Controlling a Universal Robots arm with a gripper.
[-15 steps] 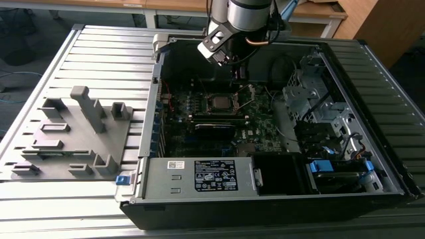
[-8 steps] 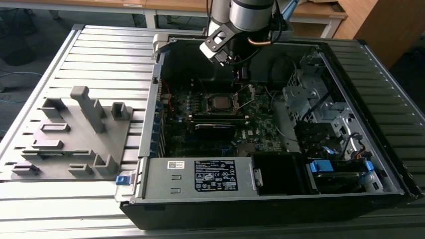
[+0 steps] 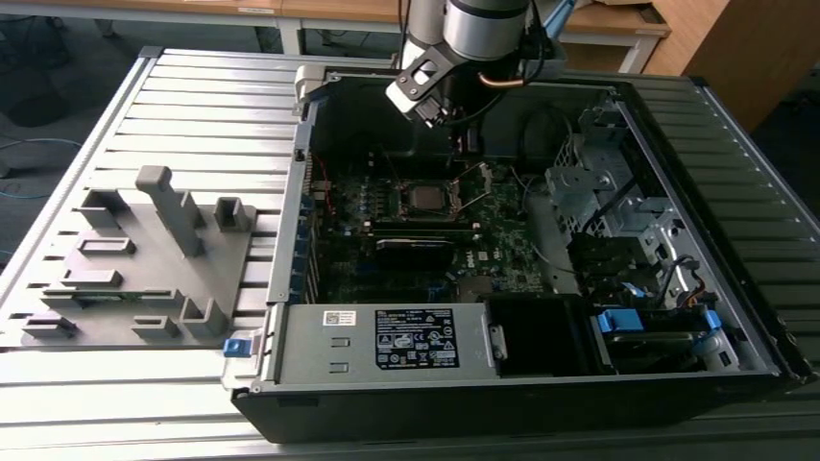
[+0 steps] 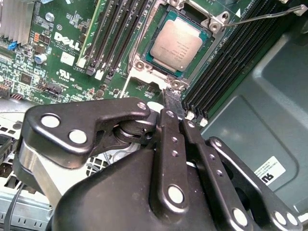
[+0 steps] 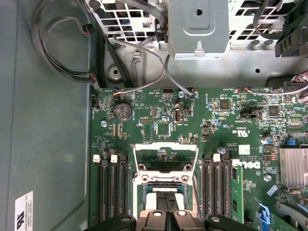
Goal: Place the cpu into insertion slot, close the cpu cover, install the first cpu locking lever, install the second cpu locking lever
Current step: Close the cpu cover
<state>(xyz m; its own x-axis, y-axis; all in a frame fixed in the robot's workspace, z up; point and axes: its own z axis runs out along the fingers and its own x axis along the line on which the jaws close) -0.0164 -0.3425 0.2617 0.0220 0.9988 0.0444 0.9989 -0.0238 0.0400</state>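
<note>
The cpu (image 4: 179, 44) lies flat in its socket on the motherboard (image 3: 365, 206). It is a square chip with a dull grey metal face and a thin green border, and it is uncovered. The gripper (image 4: 173, 102) has its fingers pressed together with nothing between them. It hangs near the socket, at its 12 o'clock in the exterior view. The cpu cover (image 5: 166, 146), a thin silvery frame with a square cut-out, stands tilted up off the socket.

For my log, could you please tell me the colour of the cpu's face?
The cpu is dull silvery grey, clearest in the second wrist view.
</note>
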